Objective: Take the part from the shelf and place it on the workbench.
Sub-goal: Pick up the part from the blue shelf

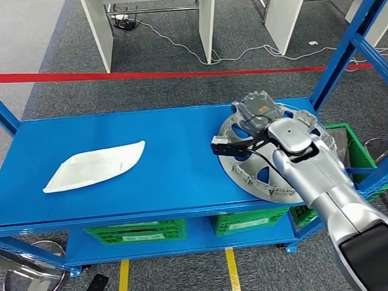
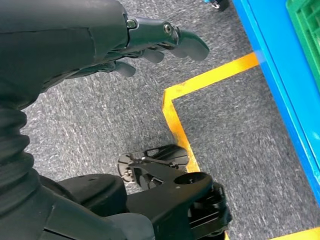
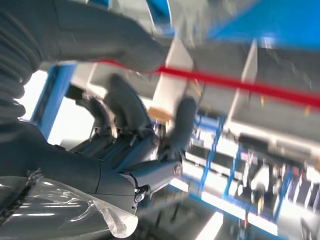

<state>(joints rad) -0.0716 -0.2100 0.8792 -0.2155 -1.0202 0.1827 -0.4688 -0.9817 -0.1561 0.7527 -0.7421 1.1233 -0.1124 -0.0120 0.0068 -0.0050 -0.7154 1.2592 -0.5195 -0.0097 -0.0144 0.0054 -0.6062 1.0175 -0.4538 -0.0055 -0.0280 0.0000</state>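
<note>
Grey carpet with a red tape stretched above it lies behind the blue shelf. Head view: round grey part at the shelf's right end, overhanging the front edge; right hand rests over it, fingers hidden, so a grasp cannot be told. White panel lies well apart at left, bare blue between. Green crates sit below.

Left wrist view: left hand hangs over carpet and yellow tape, fingers loosely extended, holding nothing.

Right wrist view (blurred): right hand's fingers curled; contents indistinct.
</note>
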